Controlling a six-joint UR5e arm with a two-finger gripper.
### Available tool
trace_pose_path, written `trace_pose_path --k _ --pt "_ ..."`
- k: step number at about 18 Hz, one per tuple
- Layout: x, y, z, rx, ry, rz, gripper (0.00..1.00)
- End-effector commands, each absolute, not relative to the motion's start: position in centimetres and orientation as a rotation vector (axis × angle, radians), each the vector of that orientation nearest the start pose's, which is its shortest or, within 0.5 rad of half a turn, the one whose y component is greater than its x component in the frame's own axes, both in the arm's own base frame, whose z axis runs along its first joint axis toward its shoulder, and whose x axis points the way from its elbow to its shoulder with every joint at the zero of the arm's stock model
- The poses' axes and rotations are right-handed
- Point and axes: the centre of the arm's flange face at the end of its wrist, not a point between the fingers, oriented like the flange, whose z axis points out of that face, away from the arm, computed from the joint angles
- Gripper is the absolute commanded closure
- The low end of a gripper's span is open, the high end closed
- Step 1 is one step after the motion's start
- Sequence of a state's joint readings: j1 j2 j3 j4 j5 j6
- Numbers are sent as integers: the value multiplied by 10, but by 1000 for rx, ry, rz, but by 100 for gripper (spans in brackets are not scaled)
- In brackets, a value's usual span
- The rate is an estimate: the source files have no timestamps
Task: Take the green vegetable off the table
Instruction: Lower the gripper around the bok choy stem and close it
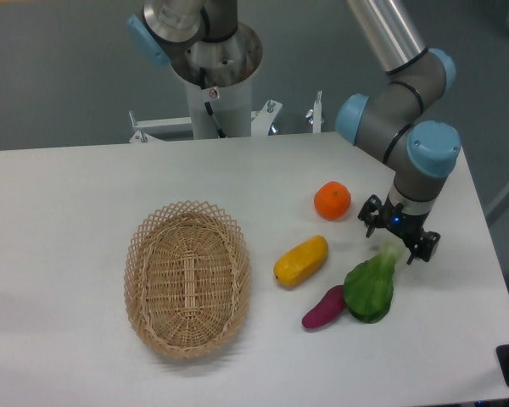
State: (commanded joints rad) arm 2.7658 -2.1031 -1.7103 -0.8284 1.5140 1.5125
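tool: black two-finger tool (399,237), fingers spread wide, over pale stalk
vegetable: dark-green leafy bok-choy toy (371,287), flat on white matte worktop (85,195)

green vegetable (369,291): 1 | orange (332,201): 1 | yellow fruit (301,260): 1 | eggplant (322,307): 1 | basket (187,277): 1

Robotics lab, bare white desk (85,195) against a plain grey wall, industrial arm (396,119) with blue joint caps, metal mounting pedestal (215,80) bolted behind (cable trailing down), toy produce, wicker basket (187,278)
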Motion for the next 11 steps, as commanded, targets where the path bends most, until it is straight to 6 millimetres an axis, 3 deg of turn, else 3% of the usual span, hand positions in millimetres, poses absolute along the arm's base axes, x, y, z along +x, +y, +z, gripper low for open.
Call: trace_pose_path --k 7,8,11 --pt "-535 361 187 -3020 474 145 0" --pt "-535 361 186 -3020 472 145 4" --pt "-535 361 190 -3018 463 153 37"
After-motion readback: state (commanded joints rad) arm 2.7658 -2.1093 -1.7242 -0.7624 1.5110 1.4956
